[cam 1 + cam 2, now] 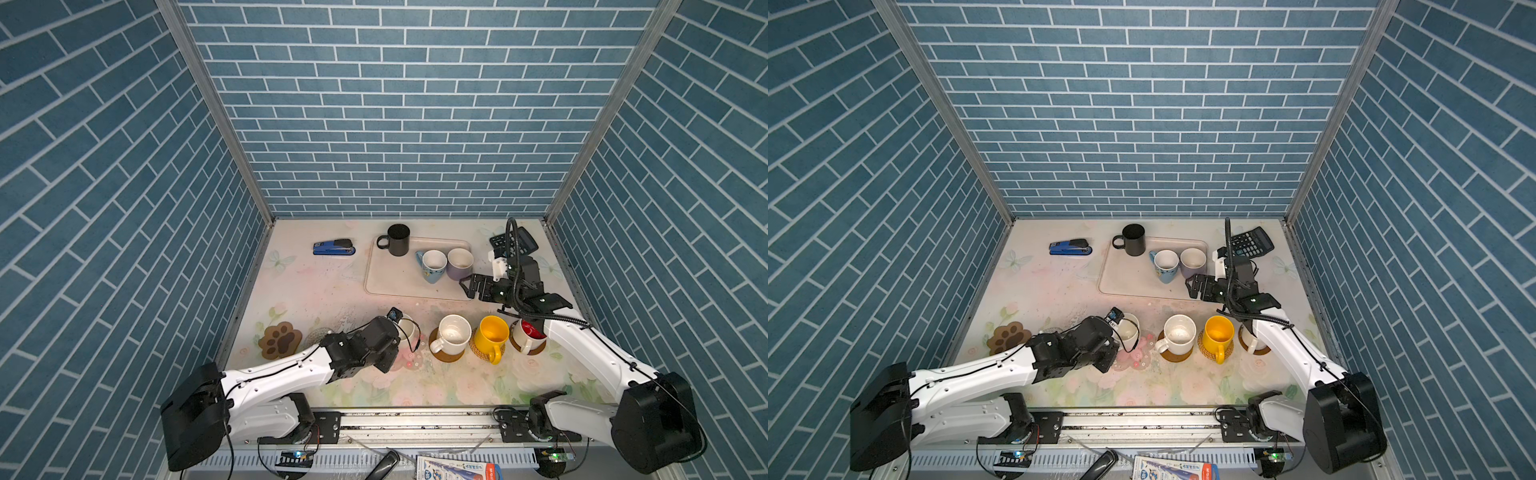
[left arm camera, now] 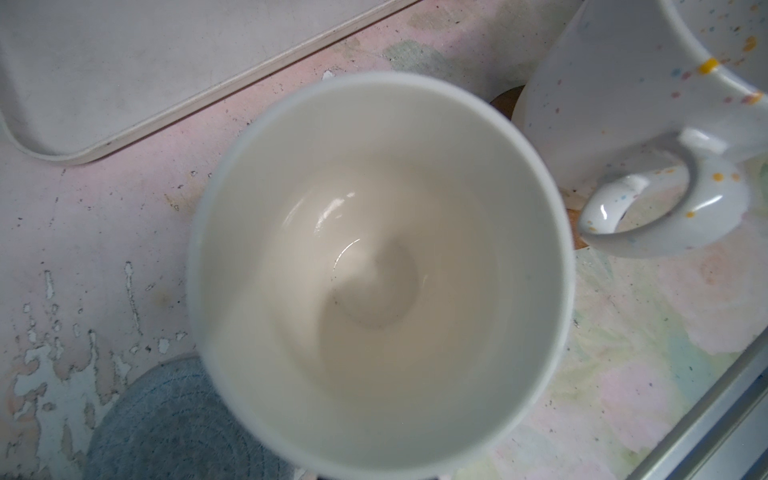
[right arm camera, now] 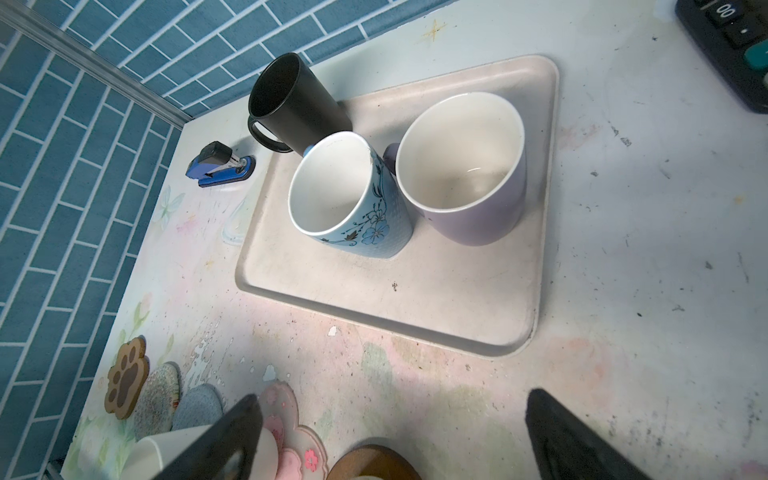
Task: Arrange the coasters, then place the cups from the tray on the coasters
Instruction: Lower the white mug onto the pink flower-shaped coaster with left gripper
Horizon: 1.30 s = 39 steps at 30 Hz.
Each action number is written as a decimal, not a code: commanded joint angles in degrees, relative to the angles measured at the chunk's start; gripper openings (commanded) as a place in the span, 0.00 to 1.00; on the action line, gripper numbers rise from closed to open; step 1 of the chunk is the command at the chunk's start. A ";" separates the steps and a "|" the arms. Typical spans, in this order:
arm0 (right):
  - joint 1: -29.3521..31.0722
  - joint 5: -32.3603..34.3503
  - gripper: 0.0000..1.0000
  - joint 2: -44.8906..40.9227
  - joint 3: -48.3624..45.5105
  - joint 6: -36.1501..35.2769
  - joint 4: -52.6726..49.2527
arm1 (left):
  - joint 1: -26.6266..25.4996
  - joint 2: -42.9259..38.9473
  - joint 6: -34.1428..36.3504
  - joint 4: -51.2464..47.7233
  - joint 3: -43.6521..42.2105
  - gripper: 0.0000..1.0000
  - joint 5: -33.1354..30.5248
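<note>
**White mug in the left pincer, three cups on the tray**

The left pincer (image 1: 1116, 332) holds a plain white mug (image 1: 1128, 331) over the far side of the pink flower coaster (image 1: 1136, 354), in the middle of the front half of the desk (image 1: 316, 282). The mug is partly hidden behind a finger of the right pincer in the right wrist view. The right pincer (image 1: 465, 286) stands wide and holds nothing. It is at the near right corner of the tray (image 1: 374, 286), just beside the lavender mug (image 1: 459, 264).

The tray lies toward the desk's far edge, right of middle. The black mug (image 1: 398, 240) stands at its far left corner. The light blue flowered mug (image 1: 432, 267) touches the lavender mug on the tray's right side.

Toward the front edge there is a row of three:
- A speckled white mug (image 1: 451, 334) sits on a brown disc (image 1: 446, 357).
- A yellow mug (image 1: 491, 336) sits on a rattan coaster (image 1: 478, 353).
- A red-lined white mug (image 1: 530, 334) sits on a second brown disc (image 1: 536, 351), partly behind the right arm.

Near the left edge lies the paw coaster (image 1: 279, 340). Between it and the pink coaster lie a rattan round (image 3: 160, 399) and a blue-grey crocheted coaster (image 2: 174, 424).

A blue stapler (image 1: 333, 247) lies toward the far left corner, and a calculator (image 1: 1250, 242) lies at the far right corner.
</note>
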 commanded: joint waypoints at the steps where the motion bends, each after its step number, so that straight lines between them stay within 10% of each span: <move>1: 0.18 0.33 0.99 -0.16 -0.78 -0.48 0.33 | -0.48 -2.86 -0.04 1.46 -0.39 0.00 -0.83; 22: 0.14 0.59 0.99 1.33 -0.77 -0.44 0.53 | -3.24 -3.61 -2.66 0.47 -2.48 0.03 -3.01; 39: 0.15 0.33 0.99 0.81 -0.53 -0.49 -0.21 | -3.21 -3.58 -2.97 0.79 -2.78 0.43 -3.56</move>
